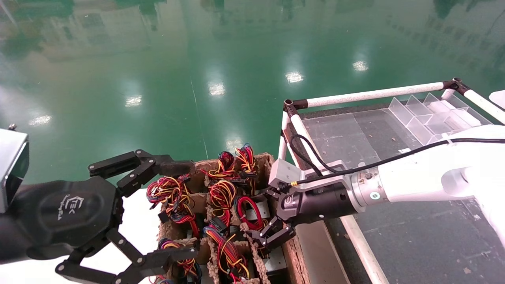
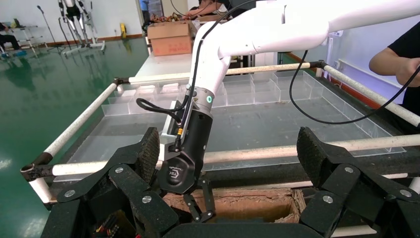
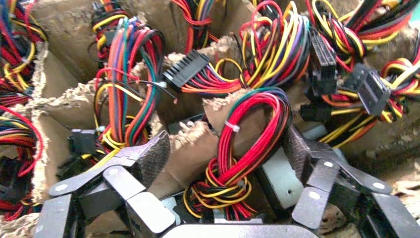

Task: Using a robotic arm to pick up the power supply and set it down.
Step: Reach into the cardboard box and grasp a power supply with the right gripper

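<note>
The power supply [image 3: 281, 179] is a silver-grey metal box standing in a cell of the brown cardboard divider box [image 1: 295, 252], with a tied loop of red, yellow and black wires [image 3: 247, 134] rising from it. My right gripper [image 3: 225, 153] reaches down into that cell, open, one finger [image 3: 299, 148] against the metal body and the other [image 3: 151, 158] beyond a torn cardboard divider. In the head view the right gripper [image 1: 265, 217] sits at the box's right side by the red loop [image 1: 248, 211]. My left gripper [image 1: 179, 211] hangs open left of the box, holding nothing.
Several other wire bundles [image 1: 223, 195] with black connectors fill the neighbouring cells. Right of the box stands a table framed by white pipes [image 1: 371, 94], carrying clear acrylic dividers [image 1: 430, 116]. A person's arm [image 2: 396, 59] shows at the table's far side.
</note>
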You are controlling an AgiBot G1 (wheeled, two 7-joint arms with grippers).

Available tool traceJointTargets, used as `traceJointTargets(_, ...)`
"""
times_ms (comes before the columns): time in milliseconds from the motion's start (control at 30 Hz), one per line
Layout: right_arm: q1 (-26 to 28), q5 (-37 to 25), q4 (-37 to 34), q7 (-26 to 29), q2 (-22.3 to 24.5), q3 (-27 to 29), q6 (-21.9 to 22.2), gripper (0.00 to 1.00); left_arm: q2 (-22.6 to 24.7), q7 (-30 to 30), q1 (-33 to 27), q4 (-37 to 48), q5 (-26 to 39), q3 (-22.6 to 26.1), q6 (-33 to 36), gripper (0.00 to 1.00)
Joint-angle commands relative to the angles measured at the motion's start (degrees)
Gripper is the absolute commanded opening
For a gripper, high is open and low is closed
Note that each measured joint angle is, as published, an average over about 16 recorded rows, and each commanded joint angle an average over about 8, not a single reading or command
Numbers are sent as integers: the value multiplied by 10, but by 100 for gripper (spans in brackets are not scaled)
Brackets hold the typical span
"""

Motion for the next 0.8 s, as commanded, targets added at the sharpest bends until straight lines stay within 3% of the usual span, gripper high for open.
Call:
traceJointTargets(33, 3, 0, -15, -8, -4, 0, 3, 0, 0, 0, 0, 0, 0, 0, 0, 100)
traceJointTargets(800, 11, 2, -72, -48, -17, 2, 29, 0, 0, 0, 0, 0, 0, 1, 0, 100)
